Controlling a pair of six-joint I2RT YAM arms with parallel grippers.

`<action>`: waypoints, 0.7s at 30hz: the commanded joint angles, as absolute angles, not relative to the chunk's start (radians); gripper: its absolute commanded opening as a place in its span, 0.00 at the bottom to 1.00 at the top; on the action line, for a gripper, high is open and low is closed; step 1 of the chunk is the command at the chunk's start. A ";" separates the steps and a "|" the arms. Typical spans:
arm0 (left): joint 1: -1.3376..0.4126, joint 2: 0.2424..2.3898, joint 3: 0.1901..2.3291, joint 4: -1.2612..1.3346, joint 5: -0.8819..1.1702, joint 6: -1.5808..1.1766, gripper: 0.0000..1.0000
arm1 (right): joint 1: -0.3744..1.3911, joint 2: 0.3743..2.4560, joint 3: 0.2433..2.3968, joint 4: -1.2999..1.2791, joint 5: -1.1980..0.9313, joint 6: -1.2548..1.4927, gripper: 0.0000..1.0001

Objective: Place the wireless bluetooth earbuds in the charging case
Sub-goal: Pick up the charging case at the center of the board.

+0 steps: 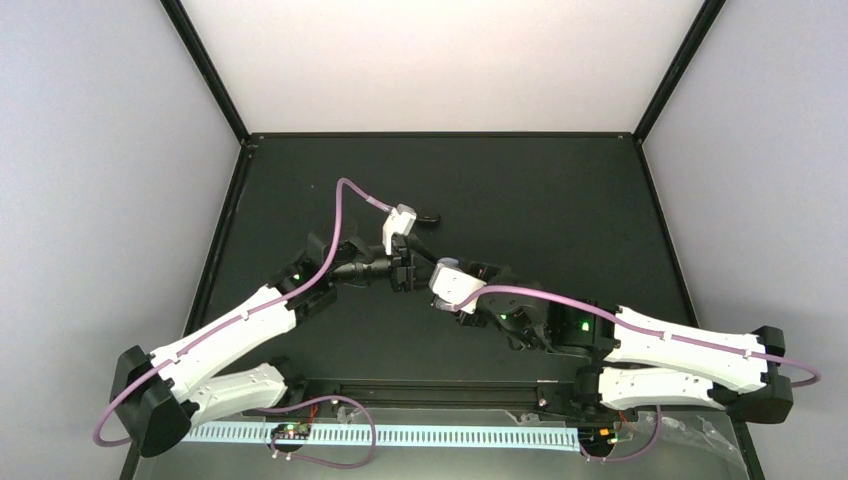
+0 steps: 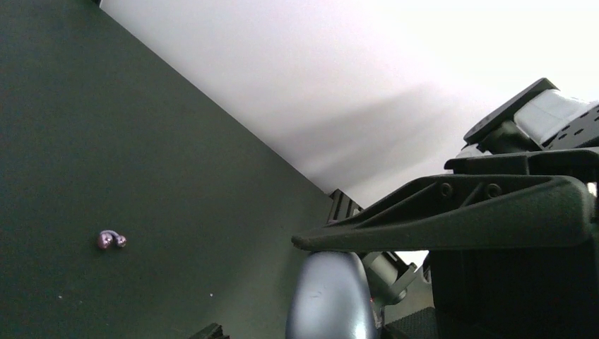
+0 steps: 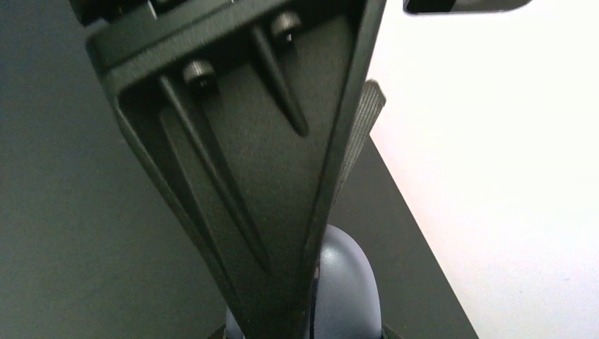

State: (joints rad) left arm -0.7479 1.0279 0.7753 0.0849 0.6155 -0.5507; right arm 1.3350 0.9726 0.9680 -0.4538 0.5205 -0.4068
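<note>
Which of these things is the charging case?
Go to the middle of the dark table, where the white left arm and right arm meet tip to tip. The charging case sits right there among their jaws: a smooth, pale lavender-blue pebble shape, unlike the angular black parts around it.

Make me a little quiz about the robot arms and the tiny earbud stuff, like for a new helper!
1. True or false: the earbud piece is already inside the charging case.
2. Pick one. What colour is the charging case? A) pale lavender-blue B) bright red C) green
3. Short answer: how many white robot arms reach over the table in the top view?

Key
1. False. It lies on the dark table, well apart from the case.
2. A
3. Two. They meet near the middle of the table.
</note>
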 commanded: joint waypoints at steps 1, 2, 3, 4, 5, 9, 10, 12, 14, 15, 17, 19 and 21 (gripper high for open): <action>-0.759 1.045 0.772 0.125 0.648 -0.551 0.56 | 1.348 0.979 1.004 -0.424 0.529 -0.422 0.36; -0.761 1.046 0.770 0.126 0.649 -0.552 0.54 | 1.350 0.981 1.005 -0.422 0.528 -0.422 0.36; -0.763 1.048 0.770 0.128 0.648 -0.554 0.53 | 1.350 0.983 1.006 -0.420 0.527 -0.424 0.36; -0.764 1.050 0.769 0.130 0.647 -0.555 0.52 | 1.352 0.985 1.006 -0.419 0.528 -0.424 0.36; -0.765 1.051 0.767 0.131 0.648 -0.556 0.51 | 1.354 0.985 1.007 -0.417 0.529 -0.424 0.36; -0.770 1.055 0.765 0.139 0.650 -0.563 0.47 | 1.361 0.990 1.010 -0.412 0.531 -0.426 0.36; -0.771 1.055 0.764 0.140 0.649 -0.564 0.47 | 1.361 0.992 1.010 -0.410 0.534 -0.426 0.36; -0.772 1.058 0.764 0.144 0.650 -0.566 0.46 | 1.363 0.991 1.012 -0.407 0.535 -0.426 0.36; -0.774 1.059 0.762 0.149 0.652 -0.569 0.44 | 1.365 0.992 1.009 -0.398 0.535 -0.425 0.36; -0.775 1.060 0.761 0.152 0.652 -0.571 0.42 | 1.365 0.993 1.008 -0.394 0.535 -0.425 0.36; -0.776 1.061 0.758 0.156 0.651 -0.575 0.40 | 1.366 0.993 1.007 -0.385 0.538 -0.424 0.36; -0.776 1.060 0.752 0.166 0.652 -0.583 0.39 | 1.367 0.993 1.004 -0.375 0.544 -0.424 0.36; -0.777 1.058 0.741 0.180 0.652 -0.593 0.39 | 1.367 0.994 1.003 -0.367 0.549 -0.425 0.36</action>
State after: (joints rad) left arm -0.7700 1.0496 0.7567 0.1368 0.6392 -0.5709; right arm 1.3563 0.9958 0.9756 -0.4278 0.5220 -0.4141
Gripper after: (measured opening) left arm 0.393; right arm 0.433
